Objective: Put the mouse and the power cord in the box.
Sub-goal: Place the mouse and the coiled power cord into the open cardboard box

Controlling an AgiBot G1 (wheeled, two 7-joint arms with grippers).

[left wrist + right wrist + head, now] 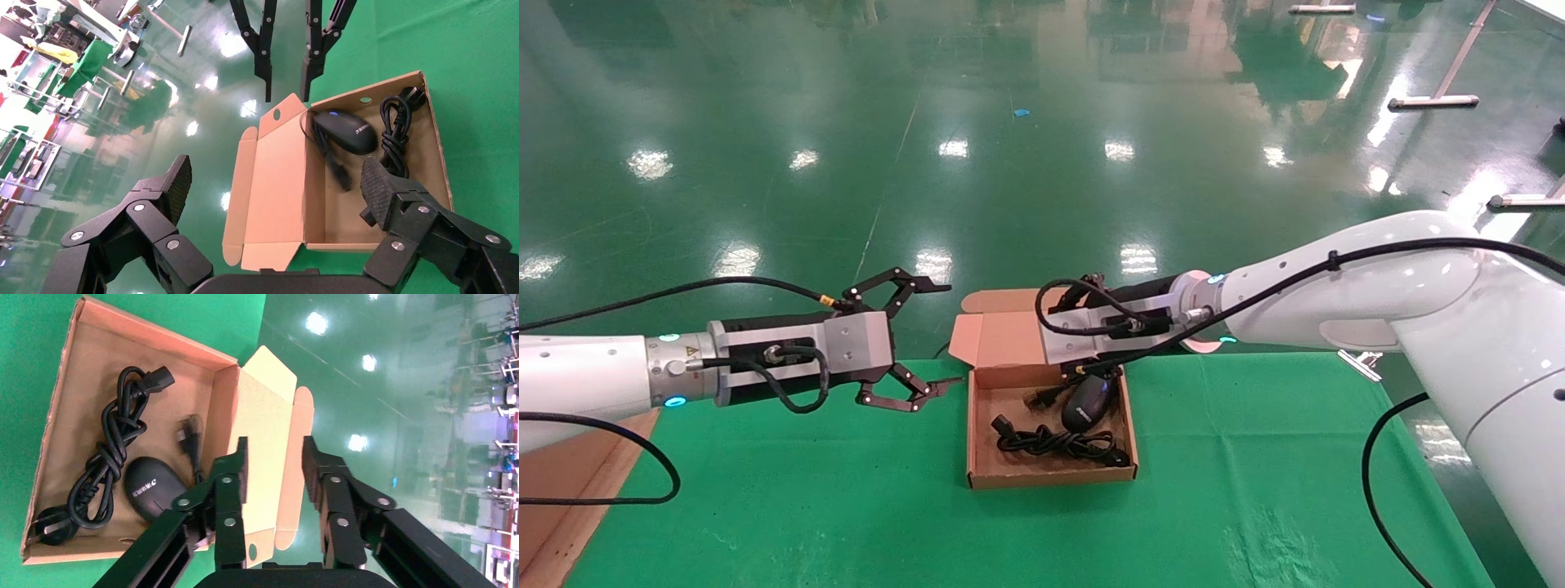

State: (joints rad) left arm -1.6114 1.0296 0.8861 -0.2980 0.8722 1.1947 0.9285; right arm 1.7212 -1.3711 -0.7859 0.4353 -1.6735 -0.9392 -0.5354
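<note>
The box sits open on the green cloth, its lid folded back over the table's far edge. Inside lie the black mouse and, nearer me, the bundled power cord. My left gripper hovers open just left of the lid, holding nothing. In the right wrist view my right gripper is open above the lid, beside the mouse and power cord. The left wrist view shows the mouse, the power cord and the lid between my left gripper's wide fingers.
A larger brown carton stands at the table's left edge under my left arm. The green cloth stretches right of the box. The glossy green floor lies beyond the table's far edge. The mouse's thin cable lies inside the box.
</note>
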